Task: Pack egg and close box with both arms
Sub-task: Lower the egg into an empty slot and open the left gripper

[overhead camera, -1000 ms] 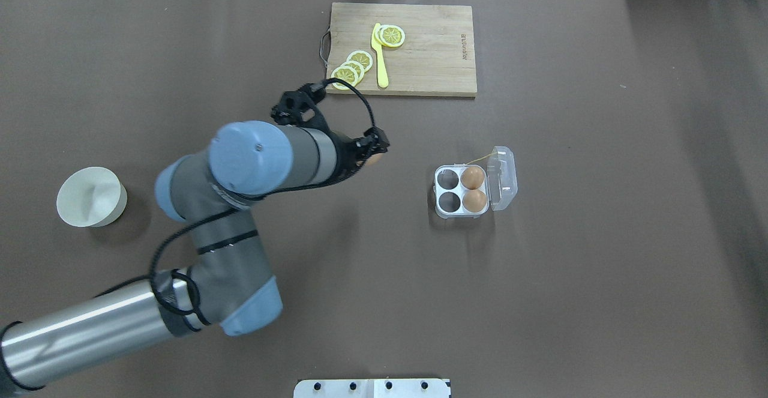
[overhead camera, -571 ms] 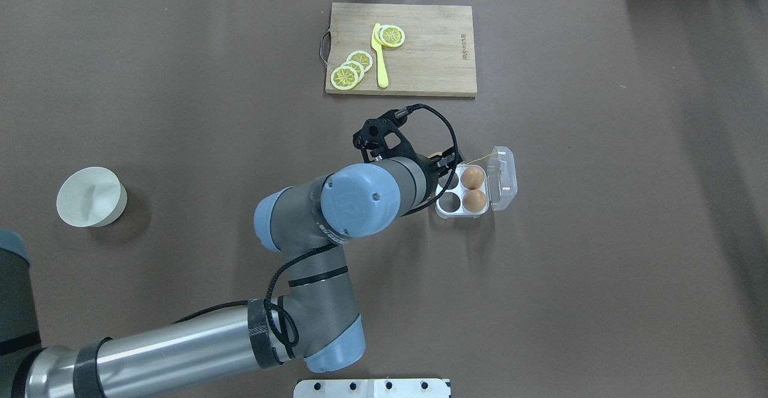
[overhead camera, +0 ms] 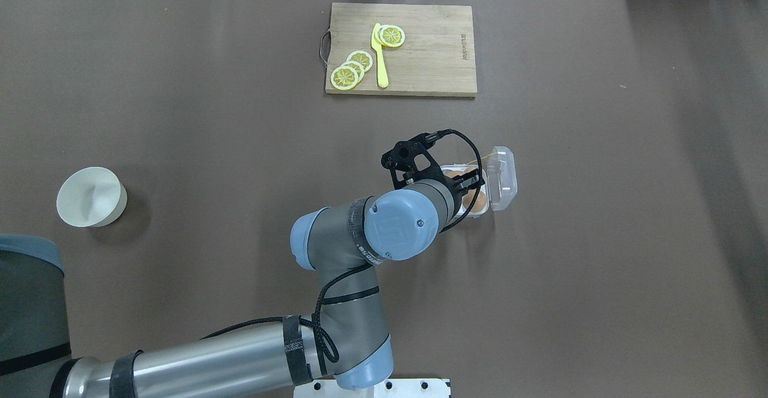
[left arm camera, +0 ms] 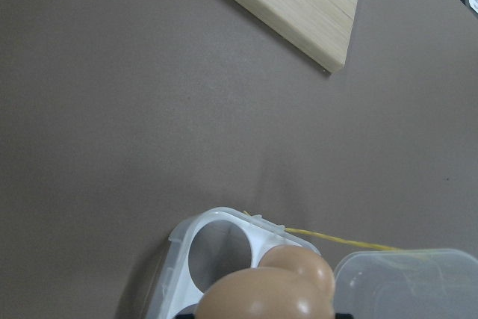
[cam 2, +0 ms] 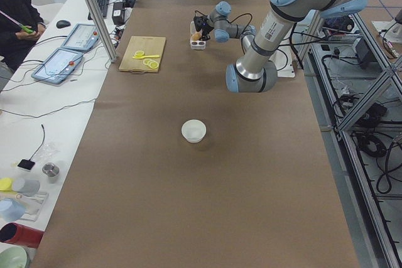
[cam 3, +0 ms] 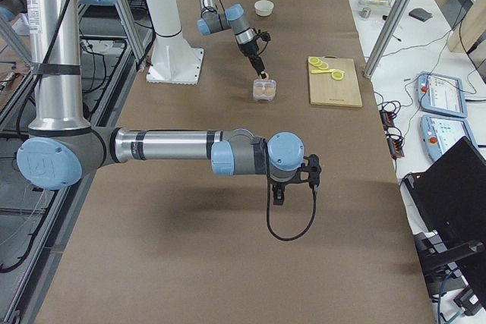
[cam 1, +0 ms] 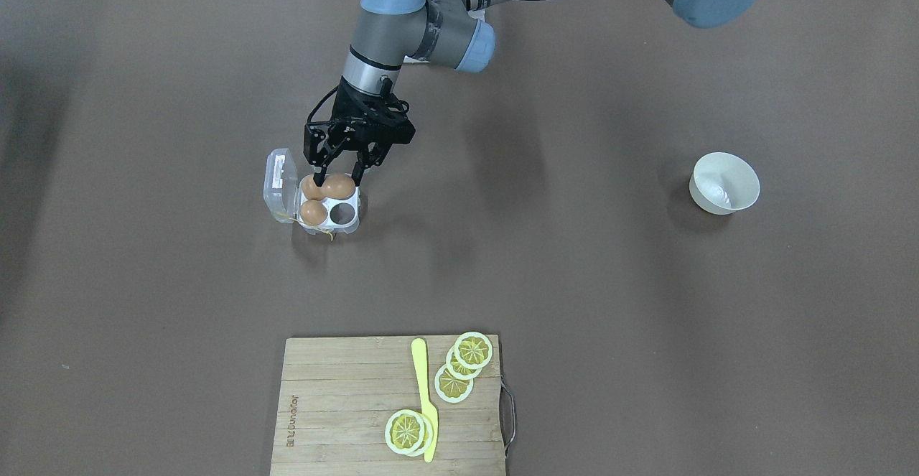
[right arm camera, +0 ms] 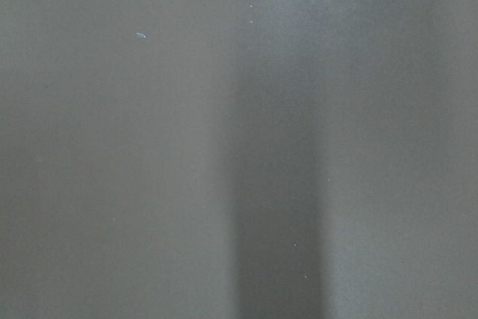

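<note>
My left gripper (cam 1: 337,178) is shut on the egg (cam 1: 338,187) and holds it just above the box (cam 1: 346,225), over the cell nearest the robot's base. Two other brown eggs (cam 1: 314,212) lie in the cells next to the open lid (cam 1: 281,174). Two cells are empty. In the overhead view the left arm hides most of the box; the lid (overhead camera: 503,179) and one egg (overhead camera: 480,202) show. The left wrist view shows the held egg (left arm camera: 261,296) above the box, with a yellow thread (left arm camera: 336,238). My right gripper (cam 3: 292,187) hangs over bare table far from the box; I cannot tell whether it is open.
A wooden cutting board (overhead camera: 432,56) with lemon slices (overhead camera: 351,69) and a yellow knife (overhead camera: 380,56) lies at the far side. A white bowl (overhead camera: 91,197) stands at the left. A white stand base (overhead camera: 372,388) sits at the near edge.
My left arm has swung right from near the cutting board to over the box, carrying the egg with it. The box and its two eggs have not moved.
</note>
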### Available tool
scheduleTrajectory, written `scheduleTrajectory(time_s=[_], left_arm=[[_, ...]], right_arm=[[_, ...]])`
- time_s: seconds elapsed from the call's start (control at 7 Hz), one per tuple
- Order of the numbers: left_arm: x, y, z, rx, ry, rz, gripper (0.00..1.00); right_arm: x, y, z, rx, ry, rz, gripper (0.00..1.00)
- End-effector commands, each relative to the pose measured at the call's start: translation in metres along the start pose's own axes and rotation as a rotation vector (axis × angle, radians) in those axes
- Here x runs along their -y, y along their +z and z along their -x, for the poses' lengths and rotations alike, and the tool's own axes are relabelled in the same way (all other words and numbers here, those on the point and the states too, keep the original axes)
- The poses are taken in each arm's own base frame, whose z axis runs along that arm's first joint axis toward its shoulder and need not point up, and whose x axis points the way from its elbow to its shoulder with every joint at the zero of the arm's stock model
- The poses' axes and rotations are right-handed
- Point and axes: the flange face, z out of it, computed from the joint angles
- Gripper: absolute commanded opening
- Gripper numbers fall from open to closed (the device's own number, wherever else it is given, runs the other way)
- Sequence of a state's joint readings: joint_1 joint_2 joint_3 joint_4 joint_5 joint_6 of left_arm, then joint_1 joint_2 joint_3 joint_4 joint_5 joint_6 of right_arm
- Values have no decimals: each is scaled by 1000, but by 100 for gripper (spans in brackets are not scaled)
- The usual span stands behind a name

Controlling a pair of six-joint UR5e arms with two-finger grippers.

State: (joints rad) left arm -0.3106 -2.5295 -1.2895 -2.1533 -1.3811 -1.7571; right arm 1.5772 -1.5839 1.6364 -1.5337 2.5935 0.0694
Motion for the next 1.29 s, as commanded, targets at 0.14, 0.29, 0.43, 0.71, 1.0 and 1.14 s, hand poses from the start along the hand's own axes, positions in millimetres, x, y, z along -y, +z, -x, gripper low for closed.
scheduleTrajectory(time_s=[0.14, 0.29, 0.43, 0.71, 1.0, 1.14], left_arm=[[-7, 2, 4, 6, 6, 8, 50], [-6, 0, 5, 0, 24, 11, 99], [-1, -21, 5, -34, 19, 20, 99], [11, -55, 32, -68, 14, 29, 99], [15, -57, 32, -70, 13, 23, 99], [28, -60, 31, -75, 22, 12, 99]], right_arm=[[-1, -4, 7, 18, -2, -7, 100], [-1, -4, 8, 18, -2, -7, 100], [0, -7, 12, 18, -2, -12, 100], [1, -10, 17, 19, 1, -17, 100], [3, -13, 23, 20, 9, -25, 100], [4, -16, 29, 21, 34, -33, 100]])
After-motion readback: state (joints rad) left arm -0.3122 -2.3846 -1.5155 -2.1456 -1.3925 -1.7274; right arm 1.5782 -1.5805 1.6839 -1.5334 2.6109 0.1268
